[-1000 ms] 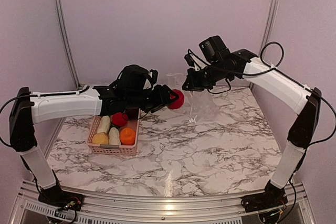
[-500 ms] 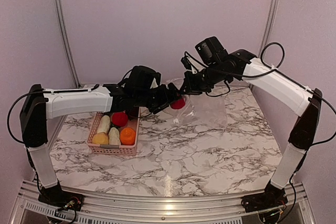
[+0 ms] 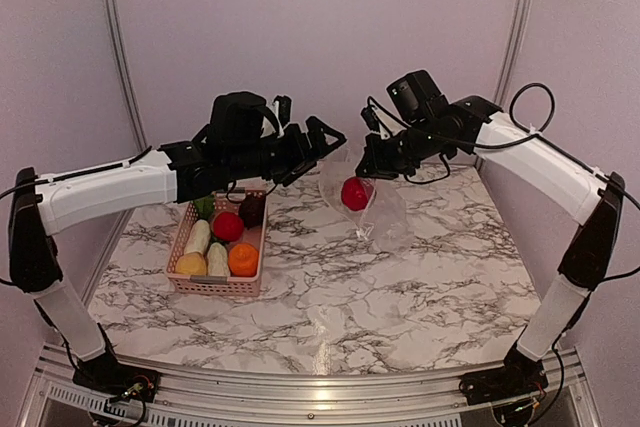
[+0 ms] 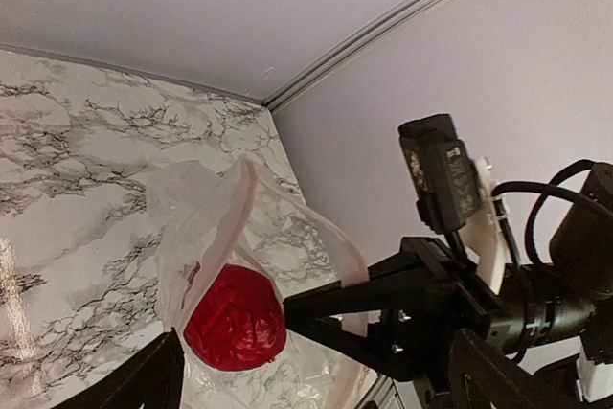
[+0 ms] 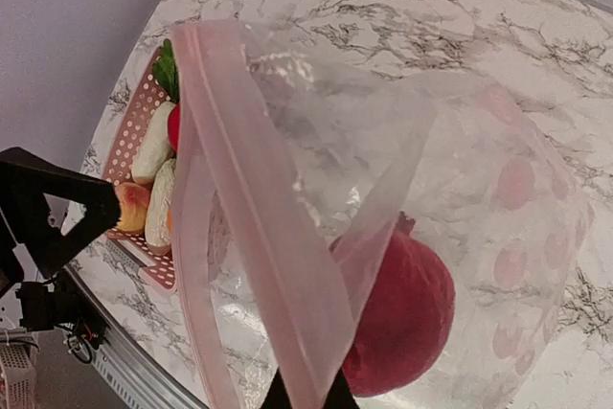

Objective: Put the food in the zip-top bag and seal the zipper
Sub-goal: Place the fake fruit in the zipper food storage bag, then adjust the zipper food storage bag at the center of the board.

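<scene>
The clear zip-top bag (image 3: pixel 372 202) hangs from my right gripper (image 3: pixel 366 163), which is shut on its mouth edge with the zipper strip (image 5: pixel 259 237). One red round piece (image 3: pixel 354 193) lies inside the bag; it also shows in the left wrist view (image 4: pixel 235 319) and the right wrist view (image 5: pixel 402 318). My left gripper (image 3: pixel 327 136) is open and empty, just up and left of the bag's mouth. The remaining food sits in the pink basket (image 3: pixel 183 284): a red piece (image 3: pixel 228 226), an orange (image 3: pixel 243 260), a yellow fruit (image 3: pixel 191 264), white radishes (image 3: pixel 198 237) and a dark brown piece (image 3: pixel 253 209).
The basket stands at the left of the marble table (image 3: pixel 400 297), under my left forearm. The back wall and a metal corner post (image 3: pixel 518 27) are close behind the bag. The bag's bottom hangs above the table's back middle.
The left gripper carried the red piece into the bag, let it go, and drew back up and left. The bag now hangs with the red piece inside.
</scene>
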`<state>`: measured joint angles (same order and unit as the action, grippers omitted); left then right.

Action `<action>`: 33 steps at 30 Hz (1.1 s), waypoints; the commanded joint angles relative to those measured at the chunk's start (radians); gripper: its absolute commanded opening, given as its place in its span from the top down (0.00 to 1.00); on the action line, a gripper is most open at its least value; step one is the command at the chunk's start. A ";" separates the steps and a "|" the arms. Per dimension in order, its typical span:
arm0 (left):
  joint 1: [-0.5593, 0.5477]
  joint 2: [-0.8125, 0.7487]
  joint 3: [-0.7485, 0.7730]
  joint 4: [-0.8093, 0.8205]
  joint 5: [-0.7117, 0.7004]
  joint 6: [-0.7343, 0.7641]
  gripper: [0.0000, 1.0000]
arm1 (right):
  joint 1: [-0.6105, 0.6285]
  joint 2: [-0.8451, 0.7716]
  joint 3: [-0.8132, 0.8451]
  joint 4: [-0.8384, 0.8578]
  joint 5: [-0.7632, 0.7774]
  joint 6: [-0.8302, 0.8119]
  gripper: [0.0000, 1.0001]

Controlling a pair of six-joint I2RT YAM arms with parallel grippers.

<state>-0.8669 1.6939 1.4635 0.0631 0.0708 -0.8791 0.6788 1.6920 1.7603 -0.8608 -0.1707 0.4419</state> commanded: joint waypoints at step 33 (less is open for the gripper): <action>-0.012 0.179 0.187 -0.184 0.020 0.018 0.87 | 0.015 0.044 0.120 -0.202 0.259 0.015 0.84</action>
<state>-0.8726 1.8694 1.6119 -0.1303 0.0750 -0.8722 0.6880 1.7203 1.8309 -0.9836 -0.0090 0.4427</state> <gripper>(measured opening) 0.129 0.227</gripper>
